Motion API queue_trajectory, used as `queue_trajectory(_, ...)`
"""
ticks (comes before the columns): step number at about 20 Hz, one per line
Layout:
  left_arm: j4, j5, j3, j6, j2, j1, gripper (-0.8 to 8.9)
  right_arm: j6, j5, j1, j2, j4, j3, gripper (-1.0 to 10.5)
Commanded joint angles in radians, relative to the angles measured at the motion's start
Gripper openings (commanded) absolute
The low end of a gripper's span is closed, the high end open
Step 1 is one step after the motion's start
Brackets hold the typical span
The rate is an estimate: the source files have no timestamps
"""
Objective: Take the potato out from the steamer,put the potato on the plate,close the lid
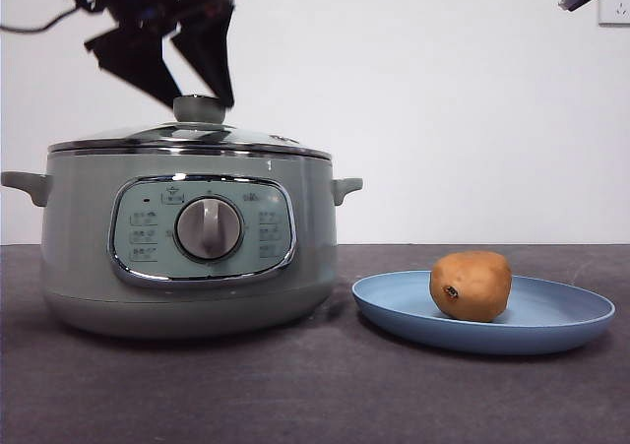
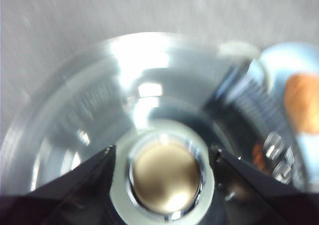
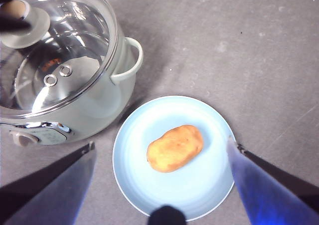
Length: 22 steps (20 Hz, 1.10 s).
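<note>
One potato (image 1: 471, 285) sat on the one blue plate (image 1: 551, 334), right beside the single green steamer (image 1: 187, 257), whose glass lid (image 1: 187, 137) was on. The left gripper (image 1: 187, 78) hung just above the lid's knob (image 1: 199, 108), jaws spread either side and gripping nothing. The right gripper (image 3: 159, 185) was high over the plate, wide open and empty.

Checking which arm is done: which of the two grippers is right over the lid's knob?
The left gripper, jaws open either side of the lid knob; the right gripper hangs over the potato instead.
</note>
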Motion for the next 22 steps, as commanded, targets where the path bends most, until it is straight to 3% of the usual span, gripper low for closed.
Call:
queue_trajectory(1,-0.047,-0.002,0.082,-0.01,0.002,0.0,3.25,0.008,-0.002,0.001,0.002,0.002,-0.005,4.4)
queue_trajectory(5,-0.242,-0.001,0.295,-0.01,0.002,0.0,3.24,0.023,-0.027,0.001,0.0,0.003,-0.003,4.4)
queue_trajectory(9,-0.539,0.013,0.538,-0.01,0.002,0.0,3.14,0.043,-0.299,0.001,-0.003,0.01,-0.001,4.4)
queue_trajectory(11,-0.683,0.085,0.629,-0.004,0.002,0.0,3.14,0.044,-0.382,0.001,-0.003,0.01,-0.001,4.4)
queue_trajectory(12,-0.683,0.143,0.642,-0.003,-0.007,-0.002,3.13,0.043,-0.404,0.001,-0.003,0.011,0.0,4.4)
queue_trajectory(15,-0.683,0.259,0.642,0.008,-0.024,-0.002,3.08,0.043,-0.401,0.001,-0.003,0.01,-0.001,4.3)
queue_trajectory(16,-0.683,0.261,0.642,0.008,-0.024,-0.003,2.53,0.041,-0.387,0.001,-0.003,0.009,-0.001,3.6)
queue_trajectory(18,-0.683,0.26,0.642,0.025,-0.024,-0.007,-0.35,0.022,-0.388,0.001,-0.003,0.005,-0.001,0.8)
queue_trajectory(19,-0.683,0.259,0.642,0.034,-0.024,-0.013,-0.07,0.014,-0.388,0.001,-0.003,0.003,-0.001,-0.4)
queue_trajectory(22,-0.683,0.258,0.642,0.046,-0.024,-0.034,-0.07,-0.002,-0.388,0.001,-0.003,-0.001,-0.001,-0.1)
